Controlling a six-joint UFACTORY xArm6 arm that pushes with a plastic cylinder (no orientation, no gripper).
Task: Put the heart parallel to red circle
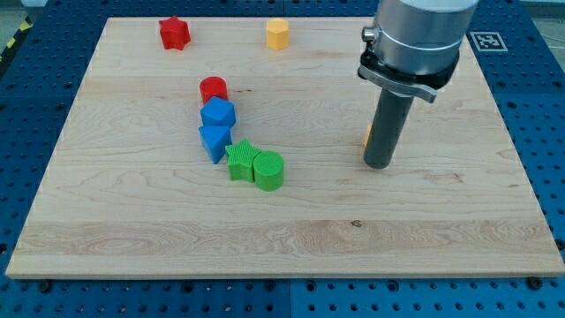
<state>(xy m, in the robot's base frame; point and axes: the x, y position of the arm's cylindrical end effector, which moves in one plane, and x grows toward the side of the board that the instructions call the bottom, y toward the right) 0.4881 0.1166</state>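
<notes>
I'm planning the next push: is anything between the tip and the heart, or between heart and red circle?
Nothing visible. My tip is beside a yellow sliver, presumably the heart, mostly hidden behind the rod. Bare board lies between it and the red circle.

Bright, even overhead light; no glare on the pale wooden table (424,221). Soft short shadows beneath the green ridged cylinder block (270,170) and the dark rod's tip (379,164). Sharp focus throughout; slight blur on the grey arm housing (419,31) at the view's top.
</notes>
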